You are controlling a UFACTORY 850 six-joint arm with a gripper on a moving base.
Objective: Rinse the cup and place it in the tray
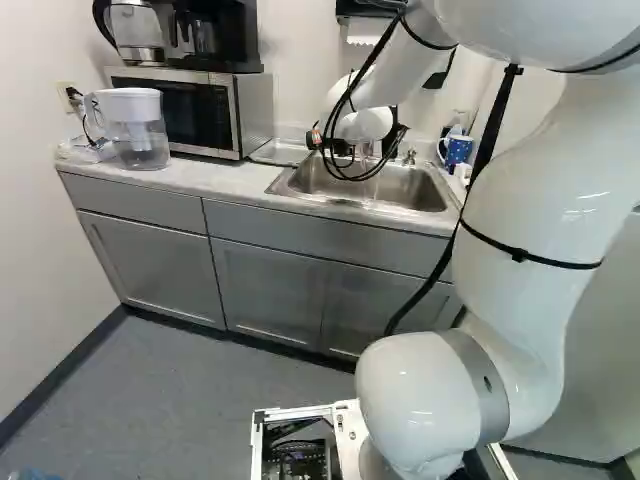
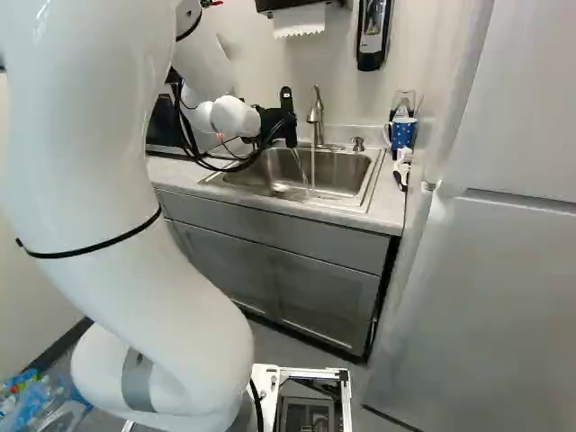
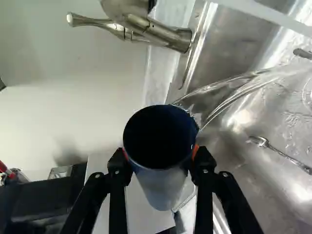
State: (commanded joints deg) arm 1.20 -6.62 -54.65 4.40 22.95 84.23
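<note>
So we've got the cup (image 3: 162,189) pinched in the gripper (image 3: 161,155), one orange pad on each side, fingers parted just enough to fit its width. It's over the sink (image 2: 337,171). The big thing for our next move is how the cup sits: its long axis looks roughly in line with the gripper, mouth back towards the wrist, bottom pointing away, and we'd call it tipped well over rather than upright. We'll probably want the wrist turned before setting it down. Our best guess for the tray (image 1: 285,153) is the shallow metal thing beside the sink, on its microwave (image 1: 190,108) side, so the move there is sideways out of the basin.

Stuff we can't make out: in the left base view the arm and cables block the cup, and the tray's near the microwave with its inside hard to read. Water (image 3: 229,100) is running into the sink right by the rim, but we can't say how much is tap and how much is pouring out. The cup's inside is just dark.
</note>
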